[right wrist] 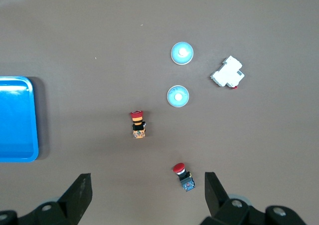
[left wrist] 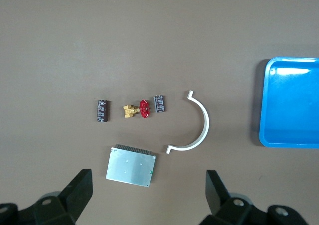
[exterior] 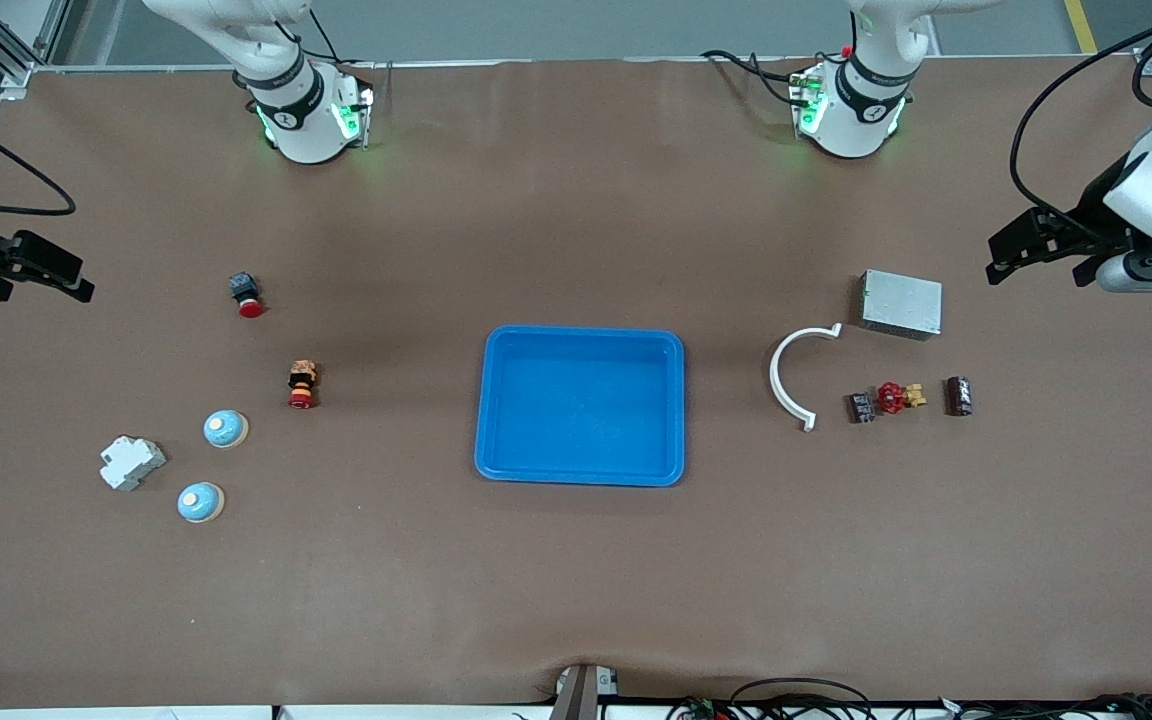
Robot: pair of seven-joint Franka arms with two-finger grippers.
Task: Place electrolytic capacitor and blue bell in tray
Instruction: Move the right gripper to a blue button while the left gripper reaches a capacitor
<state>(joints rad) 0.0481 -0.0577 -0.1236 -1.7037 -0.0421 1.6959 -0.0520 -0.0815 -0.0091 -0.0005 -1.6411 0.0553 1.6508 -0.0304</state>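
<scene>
I have both arms raised and waiting at the ends of the counter (exterior: 576,600), each wrist camera looking straight down. The left hand (exterior: 1011,250) hangs over the left arm's end, above bare surface just beside the grey metal box (exterior: 901,304); its fingers (left wrist: 79,187) are spread wide and hold nothing. The right hand (exterior: 61,280) hangs over the right arm's end, its fingers (right wrist: 82,190) equally wide apart and empty.

The blue tray (exterior: 496,400) sits mid-counter with nothing in it. Toward the left arm's end I see two dark electrolytic capacitors, one (exterior: 958,396) and a smaller one (exterior: 862,407), with a red-handled brass valve (exterior: 898,397) between them, and a white curved clip (exterior: 792,375) beside the smaller one, toward the tray.

Toward the right arm's end lie two blue bells, one (exterior: 226,429) farther from the front camera than the other (exterior: 201,502), a white breaker (exterior: 132,462) beside them, and two red-capped push buttons (exterior: 302,385) (exterior: 246,294).
</scene>
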